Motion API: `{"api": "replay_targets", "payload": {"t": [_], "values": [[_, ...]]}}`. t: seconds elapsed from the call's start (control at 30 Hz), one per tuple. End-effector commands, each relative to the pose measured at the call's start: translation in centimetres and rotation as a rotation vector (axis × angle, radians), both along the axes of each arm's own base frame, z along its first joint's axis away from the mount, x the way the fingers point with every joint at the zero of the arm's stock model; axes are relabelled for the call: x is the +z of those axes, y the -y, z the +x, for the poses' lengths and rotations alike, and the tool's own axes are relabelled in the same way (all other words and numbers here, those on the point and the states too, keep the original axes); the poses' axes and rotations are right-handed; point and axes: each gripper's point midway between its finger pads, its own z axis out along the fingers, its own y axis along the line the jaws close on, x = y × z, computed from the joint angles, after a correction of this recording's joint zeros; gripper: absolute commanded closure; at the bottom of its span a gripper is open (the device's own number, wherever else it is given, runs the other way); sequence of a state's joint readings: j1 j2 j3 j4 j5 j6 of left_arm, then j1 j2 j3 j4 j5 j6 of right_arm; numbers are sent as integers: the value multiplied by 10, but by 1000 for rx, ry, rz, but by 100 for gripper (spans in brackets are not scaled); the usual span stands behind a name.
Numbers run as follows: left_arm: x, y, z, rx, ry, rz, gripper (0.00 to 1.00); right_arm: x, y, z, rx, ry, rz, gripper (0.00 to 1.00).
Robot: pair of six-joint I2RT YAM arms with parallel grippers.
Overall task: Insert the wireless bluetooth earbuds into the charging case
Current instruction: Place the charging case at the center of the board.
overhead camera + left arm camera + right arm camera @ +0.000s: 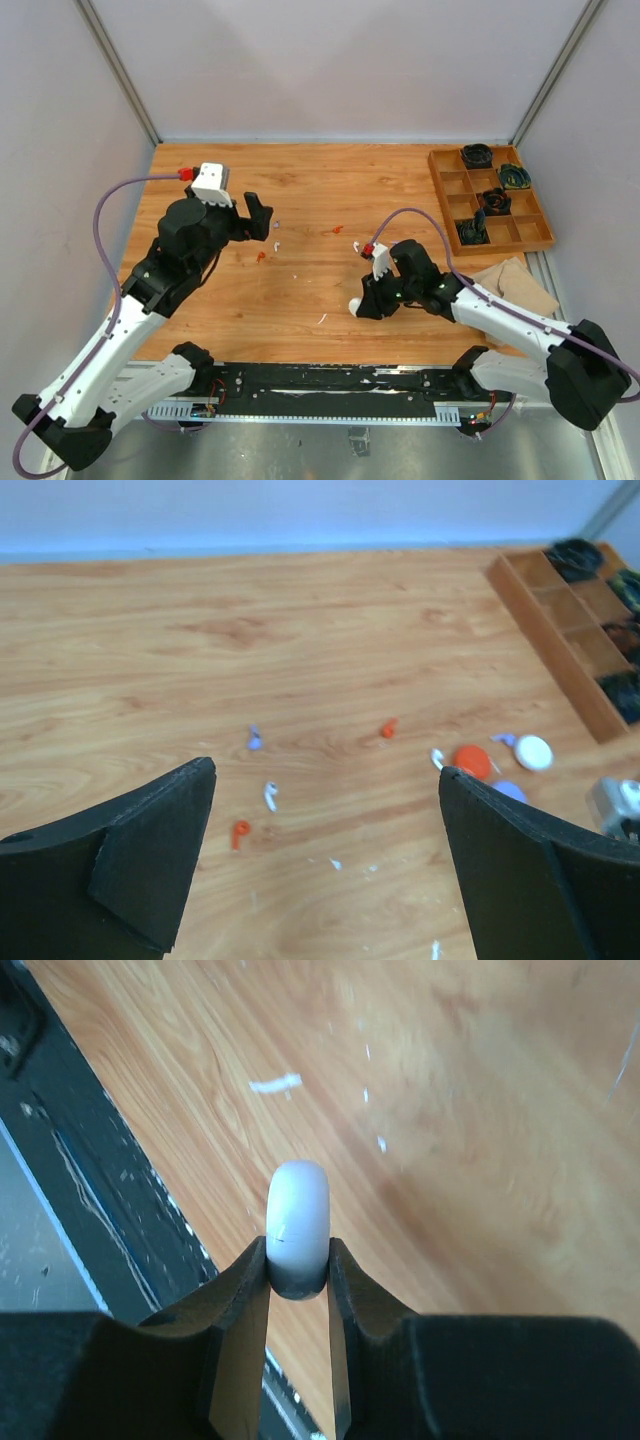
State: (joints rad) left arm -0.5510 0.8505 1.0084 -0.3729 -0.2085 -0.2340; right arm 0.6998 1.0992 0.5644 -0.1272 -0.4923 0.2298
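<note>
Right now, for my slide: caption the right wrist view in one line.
Right gripper pinching a white rounded object edge-on, wooden table and its dark rail behind.

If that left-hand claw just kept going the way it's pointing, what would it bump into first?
Probably the bare wooden table: the left gripper, jaws wide open, tilts down at it. Nearest that line lie a white earbud and an orange-red earbud, but depth is unclear.
</note>
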Motion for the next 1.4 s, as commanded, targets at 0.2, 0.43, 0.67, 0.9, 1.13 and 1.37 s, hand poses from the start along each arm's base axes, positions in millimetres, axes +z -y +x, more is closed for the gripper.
{"api": "replay_targets", "payload": {"t": [0.2, 0.43, 0.67, 0.9, 1.13, 1.37], "values": [[0, -48, 6, 217, 170, 44, 1, -49, 27, -34, -65, -299, -185, 89], [-26, -58, 4, 256, 149, 87, 1, -69, 28, -40, -39, -367, -230, 83], [-27, -65, 4, 287, 144, 98, 1, -76, 39, -34, -69, -316, -278, 60], [-34, -69, 7, 310, 119, 116, 1, -71, 58, -21, -130, -262, -350, 37], [-37, -79, 9, 360, 109, 91, 1, -40, 82, 12, -204, -118, -417, 29], [-41, -83, 13, 377, 88, 75, 1, -10, 93, 66, -274, 19, -461, 26]]}}
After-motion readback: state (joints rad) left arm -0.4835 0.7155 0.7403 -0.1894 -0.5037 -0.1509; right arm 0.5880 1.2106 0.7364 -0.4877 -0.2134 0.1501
